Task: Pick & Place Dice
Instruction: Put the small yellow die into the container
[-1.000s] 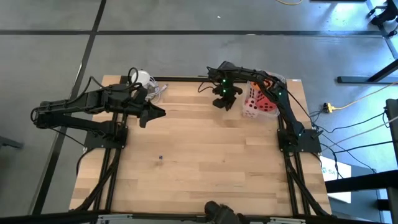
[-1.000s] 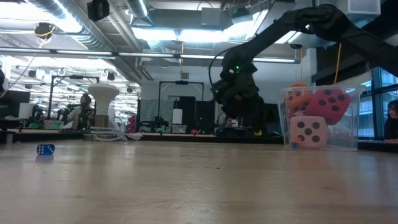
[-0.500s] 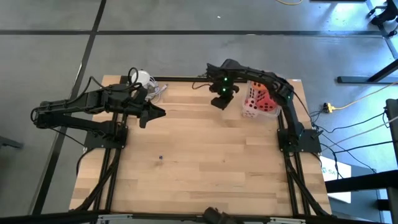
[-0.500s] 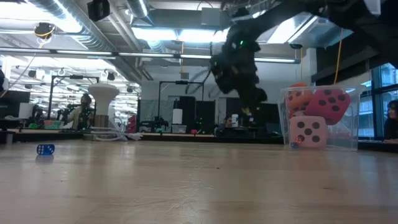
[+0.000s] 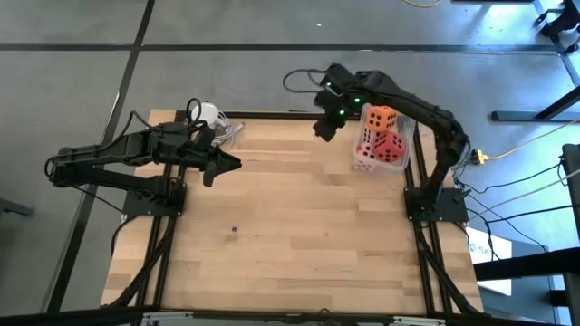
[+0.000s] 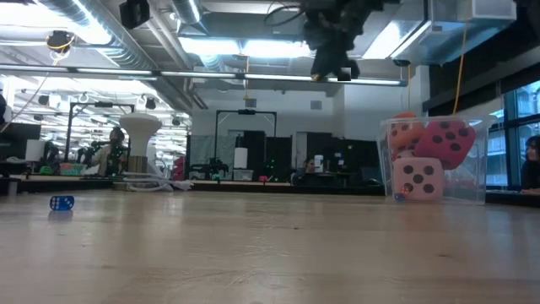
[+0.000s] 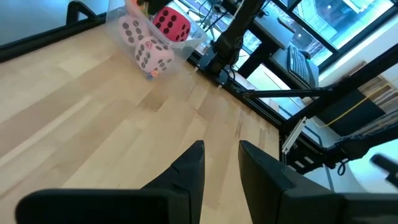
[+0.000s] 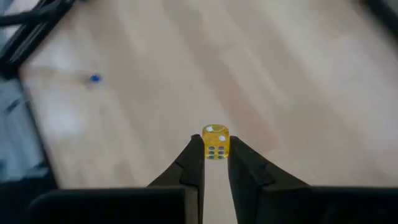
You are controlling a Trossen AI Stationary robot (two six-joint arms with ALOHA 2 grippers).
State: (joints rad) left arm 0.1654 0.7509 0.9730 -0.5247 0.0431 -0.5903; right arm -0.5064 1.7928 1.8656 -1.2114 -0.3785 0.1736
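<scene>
1. Since a second ago the right pincer [image 8: 210,163] has risen from desk [image 5: 299,226] level, clamped on a small yellow die [image 8: 215,142].
2. It is high at the far edge, left of the bin of soft dice [image 5: 381,145].
3. Judged: pick complete, placement pending.
4. Left pincer [image 7: 217,163] waits, narrowly parted, at far left.

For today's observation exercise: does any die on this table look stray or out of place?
Yes. One small blue die lies alone on the table, far from the clear bin holding the big dice. The right hand grips a small yellow die.

Grey floor [image 5: 272,23] around the wooden table [image 5: 290,235]; ceiling pipes [image 6: 101,51], bright strip lights [image 6: 219,46], windows [image 6: 519,127] at right.
</scene>
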